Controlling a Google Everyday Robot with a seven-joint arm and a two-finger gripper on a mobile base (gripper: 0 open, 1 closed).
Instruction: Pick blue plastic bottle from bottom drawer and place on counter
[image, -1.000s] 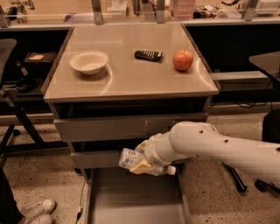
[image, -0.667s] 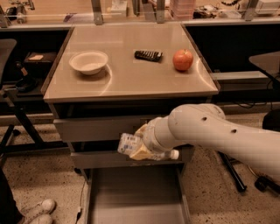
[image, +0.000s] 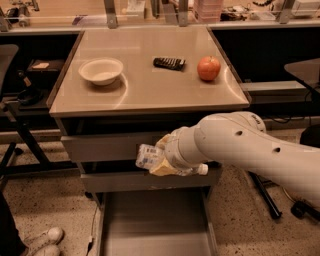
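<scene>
We see the gripper (image: 161, 161) hanging in front of the grey cabinet, at the height of the two closed drawer fronts (image: 107, 147). Its yellowish fingers (image: 162, 169) are clamped on the blue plastic bottle (image: 148, 156). The bottle lies roughly on its side in the grasp. Its labelled body sticks out to the left of the fingers and its white cap pokes out to their right, just under the wrist. The bottle is off every surface, held in the air.

Straight below the fingers, the bottom drawer (image: 155, 227) stands pulled out, and we see its flat grey floor and low side walls. Above the fingers, past the cabinet's front edge, lies the counter (image: 150, 95), glossy and beige.

On the counter, up and to the left of the fingers, sits a white bowl (image: 101, 71). A dark flat gadget (image: 169, 63) lies almost directly above them, farther back. A red apple (image: 208, 68) stands up and to the right, near the gadget but apart from it.

The thick white arm (image: 245, 147) runs away from the fingers to the right and leaves the view at the right edge. Far down and left of the fingers, a pair of white shoes (image: 42, 241) rests on the speckled floor.
</scene>
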